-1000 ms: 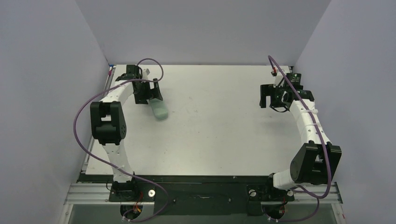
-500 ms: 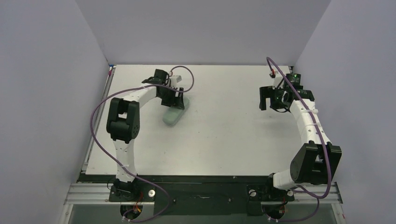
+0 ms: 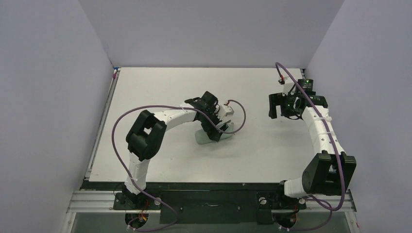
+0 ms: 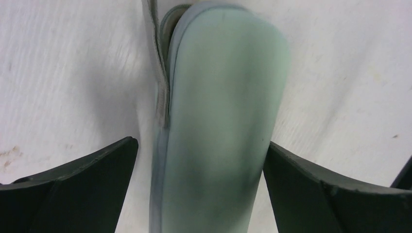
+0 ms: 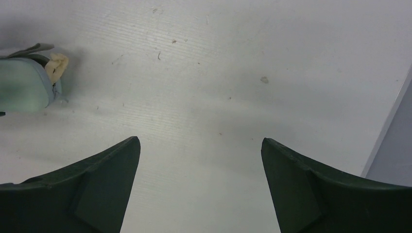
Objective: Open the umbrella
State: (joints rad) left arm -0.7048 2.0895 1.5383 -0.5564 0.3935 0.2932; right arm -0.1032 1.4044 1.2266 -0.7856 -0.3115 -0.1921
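The umbrella [image 3: 203, 138] is bundled as a pale mint-green oblong pouch lying on the white table near the middle. My left gripper [image 3: 214, 130] is over it, jaws wide and straddling it. In the left wrist view the pouch [image 4: 218, 121] fills the gap between the fingers of my left gripper [image 4: 200, 145]. The right finger touches it, and a thin strip of table shows by the left finger. A grey strap [image 4: 158, 73] runs along its left side. My right gripper [image 3: 279, 108] is open and empty at the right. Its wrist view shows the pouch's end [image 5: 24, 90] with the tan handle [image 5: 57, 65], far left of my right gripper [image 5: 201, 143].
The white table [image 3: 160, 87] is enclosed by grey walls on the left, back and right. The right wall's base [image 5: 393, 145] shows close to my right gripper. A purple cable [image 3: 238, 121] loops beside the left wrist.
My left arm has swept from the back left to the table's middle, and the pouch has moved with it between the jaws. The right gripper has barely shifted.
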